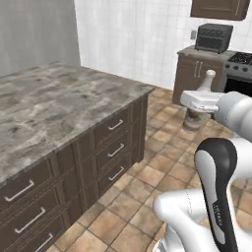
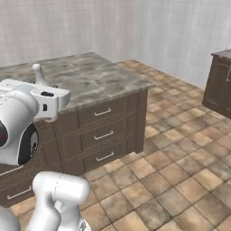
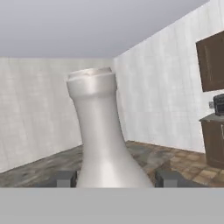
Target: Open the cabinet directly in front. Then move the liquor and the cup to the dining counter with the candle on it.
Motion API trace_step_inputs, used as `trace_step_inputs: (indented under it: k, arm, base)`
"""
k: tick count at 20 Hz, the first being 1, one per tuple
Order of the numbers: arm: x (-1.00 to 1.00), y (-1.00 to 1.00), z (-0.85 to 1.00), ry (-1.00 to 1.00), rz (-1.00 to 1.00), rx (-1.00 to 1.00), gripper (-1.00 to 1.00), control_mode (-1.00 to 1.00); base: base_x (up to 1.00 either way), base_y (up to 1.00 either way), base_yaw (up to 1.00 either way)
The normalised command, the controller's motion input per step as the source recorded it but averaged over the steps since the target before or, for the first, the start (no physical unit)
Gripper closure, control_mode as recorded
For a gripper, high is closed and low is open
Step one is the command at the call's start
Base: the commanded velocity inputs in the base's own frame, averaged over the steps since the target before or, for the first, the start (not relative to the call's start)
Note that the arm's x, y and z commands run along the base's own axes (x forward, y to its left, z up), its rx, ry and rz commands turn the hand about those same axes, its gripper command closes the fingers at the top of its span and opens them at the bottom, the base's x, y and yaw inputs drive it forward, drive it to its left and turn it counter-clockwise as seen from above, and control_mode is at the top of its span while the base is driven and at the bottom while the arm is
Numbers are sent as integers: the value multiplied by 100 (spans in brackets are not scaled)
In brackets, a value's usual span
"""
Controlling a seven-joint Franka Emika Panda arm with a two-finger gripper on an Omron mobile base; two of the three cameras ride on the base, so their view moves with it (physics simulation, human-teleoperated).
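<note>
While the gripper [image 3: 113, 178] is clamping the liquor [image 3: 101, 131] around its middle, a dark finger tip [image 3: 64, 178] is showing on either side of the bottle in the hand view, and the pale grey neck is rising upright between them to a flat cap. In the left base view the liquor [image 1: 201, 106] is hanging in the air with the white hand wrapped around its middle, its brownish body showing below the hand and its neck above. It is sitting well clear of the dining counter [image 1: 54, 108], out over the open tiled floor [image 1: 147, 177] beyond the counter's near corner. In the right base view only the neck of the liquor [image 2: 38, 74] is poking up behind the hand, in front of the dining counter's [image 2: 99, 76] slab.

The counter top is showing as wide, flat marbled grey-brown stone with a squared edge, overhanging brown drawer fronts with short silver handles. The floor is stretching away in rough tan and brown tiles, open all the way to the white tiled wall [image 1: 138, 34]. On the far side a second brown unit [image 1: 197, 71] is carrying a boxy black toaster oven [image 1: 213, 37], with a stove [image 1: 239, 74] just beside it.
</note>
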Motion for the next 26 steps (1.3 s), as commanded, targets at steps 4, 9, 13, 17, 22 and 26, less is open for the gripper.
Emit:
trace_step_inputs:
  k: [4,9,13,17,22,26]
  arm:
    - [0,0,0,0,0,0,100,100]
    - [0,0,0,0,0,0,100,100]
    - [0,0,0,0,0,0,100,100]
    - [0,0,0,0,0,0,100,100]
    - [0,0,0,0,0,0,100,100]
    - [0,0,0,0,0,0,100,100]
  base:
    - [31,27,67]
    - [37,30,64]
    - [48,22,53]
    - [70,-10,7]
    - [94,0,8]
    - [98,0,17]
